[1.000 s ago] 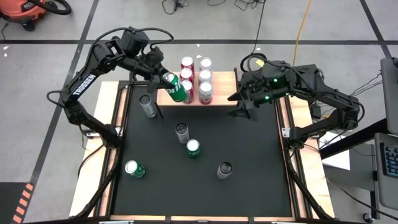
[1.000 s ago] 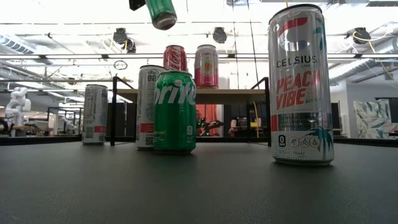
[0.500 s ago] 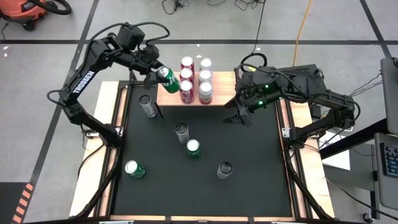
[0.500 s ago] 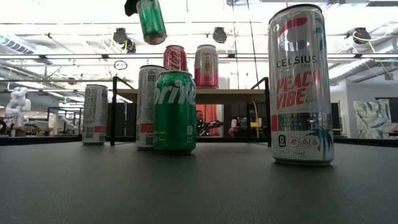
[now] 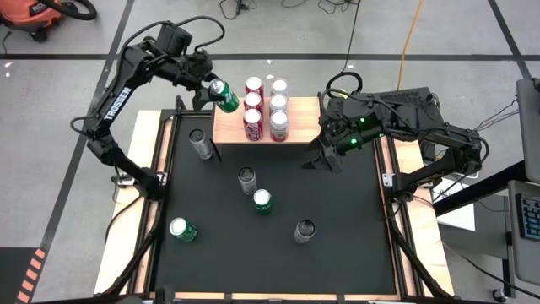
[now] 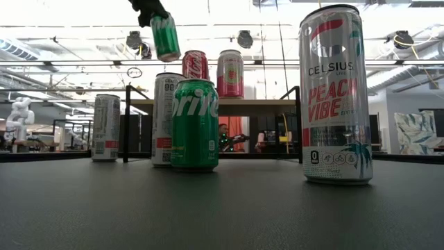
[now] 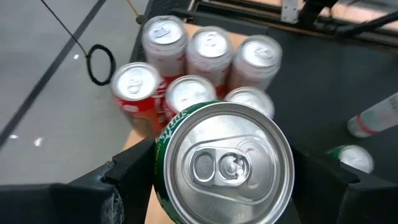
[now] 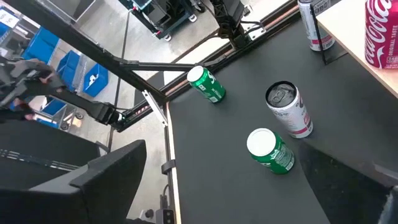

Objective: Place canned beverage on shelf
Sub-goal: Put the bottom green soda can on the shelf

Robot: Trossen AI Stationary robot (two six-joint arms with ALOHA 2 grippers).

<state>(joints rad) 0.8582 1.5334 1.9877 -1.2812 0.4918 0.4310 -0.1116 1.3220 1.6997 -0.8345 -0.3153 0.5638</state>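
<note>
My left gripper [image 5: 214,89] is shut on a green can [image 5: 226,97] and holds it in the air over the far left corner of the shelf [image 5: 228,131], a wood-topped stand with black legs [image 6: 126,125]. In the low view the can [image 6: 165,36] hangs tilted high above the shelf top [image 6: 257,105]. Several red and pink cans [image 5: 266,105] stand on the shelf's middle. My right gripper [image 5: 323,157] hovers open over the mat's right side, near the shelf's right end, and holds nothing. My left gripper pinches the green can's side wall [image 7: 160,163] between its two fingers [image 7: 127,180], one on each side, near the can's top end. The can's lid [image 7: 225,163] faces back toward the wrist. The can hangs below the fingers, tilted and lifted clear of shelf and mat.
On the black mat [image 5: 337,253] stand a slim silver can [image 5: 201,143], another silver can [image 5: 246,179], a green can [image 5: 262,201], a green can near the left edge [image 5: 181,229] and a dark-topped can [image 5: 305,230]. The shelf's left part is bare wood.
My left gripper has carried the green can toward the table's far left, from over the shelf's front to over its far left corner. The wrist has rolled, and the can is still tilted. It stays gripped.
</note>
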